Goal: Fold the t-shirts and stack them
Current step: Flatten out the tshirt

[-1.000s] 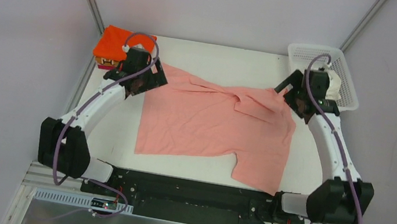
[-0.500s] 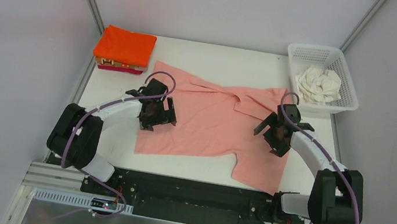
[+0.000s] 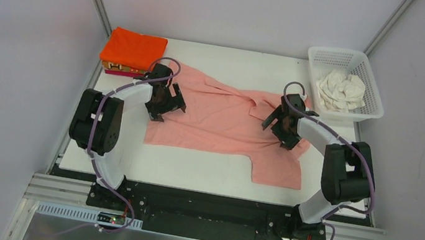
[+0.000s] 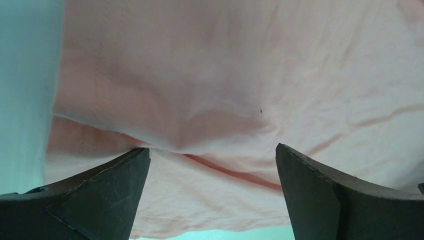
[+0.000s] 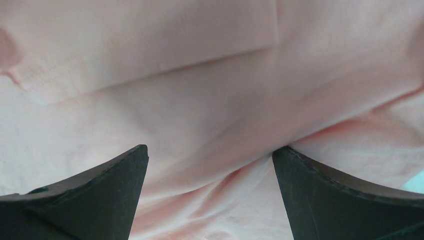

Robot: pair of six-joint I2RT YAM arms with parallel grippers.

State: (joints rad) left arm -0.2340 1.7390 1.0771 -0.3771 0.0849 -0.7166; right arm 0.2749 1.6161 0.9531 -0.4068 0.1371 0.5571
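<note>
Left claw (image 3: 165,102) and right claw (image 3: 283,125) both gape over the salmon pink t-shirt (image 3: 222,124) on the worktop (image 3: 230,66).
Each claw's fingers stand wide apart with a rumpled crease of pink cloth running between the tips, nothing pinched. The shirt stretches from one claw across to the other. Just behind the left claw sits the folded bright orange t-shirt (image 3: 134,48); behind and outward of the right claw, the cream-white t-shirt (image 3: 341,90) lies crumpled in the white basket (image 3: 337,51).
</note>
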